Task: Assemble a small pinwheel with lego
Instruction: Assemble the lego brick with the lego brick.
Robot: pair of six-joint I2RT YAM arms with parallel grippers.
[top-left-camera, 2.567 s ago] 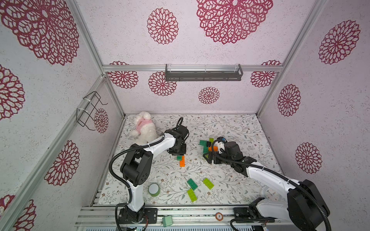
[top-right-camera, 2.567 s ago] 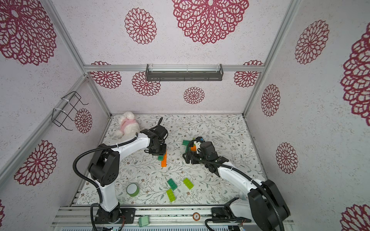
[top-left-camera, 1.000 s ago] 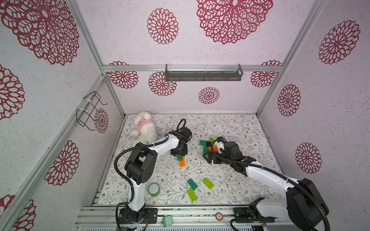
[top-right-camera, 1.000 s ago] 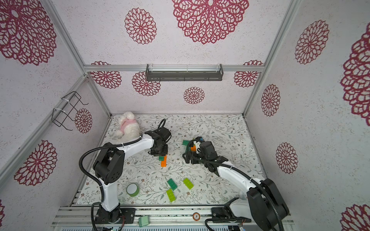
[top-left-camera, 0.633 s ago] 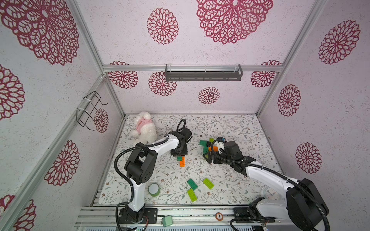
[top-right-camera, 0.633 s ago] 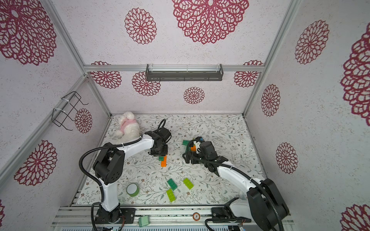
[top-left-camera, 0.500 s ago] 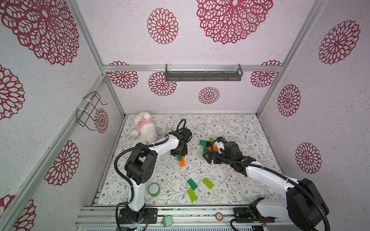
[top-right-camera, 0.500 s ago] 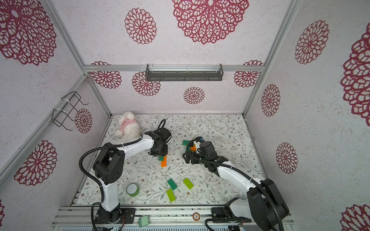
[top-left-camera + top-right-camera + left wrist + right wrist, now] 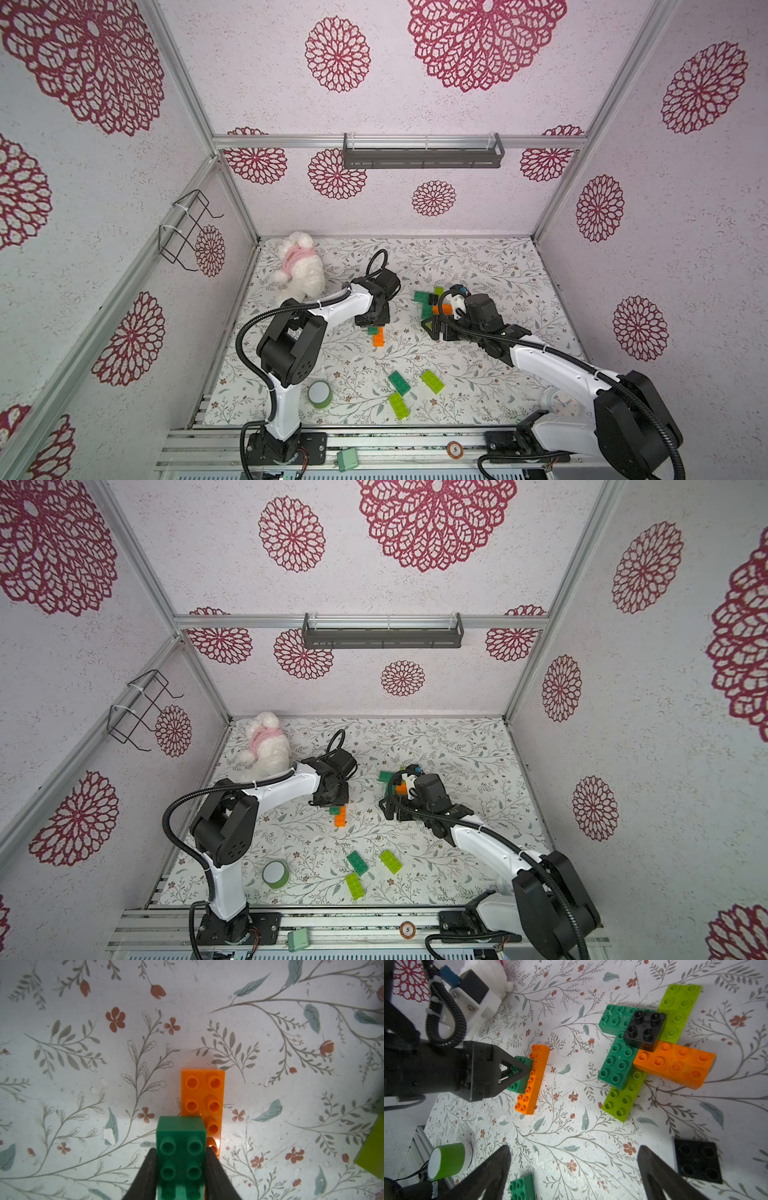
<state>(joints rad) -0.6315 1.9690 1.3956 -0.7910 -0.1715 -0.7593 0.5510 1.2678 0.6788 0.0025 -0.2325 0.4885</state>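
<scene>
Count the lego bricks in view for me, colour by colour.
dark green bricks: 4
lime green bricks: 4
orange bricks: 3, two lying end to end
black bricks: 2
Total: 13

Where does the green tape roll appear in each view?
In a top view: tape roll low, beside the left arm's base.
In a top view: tape roll there too.
Left wrist: not in it.
Right wrist: tape roll at the mat's edge.
Shared landmark: loose orange lego, in all four.
</scene>
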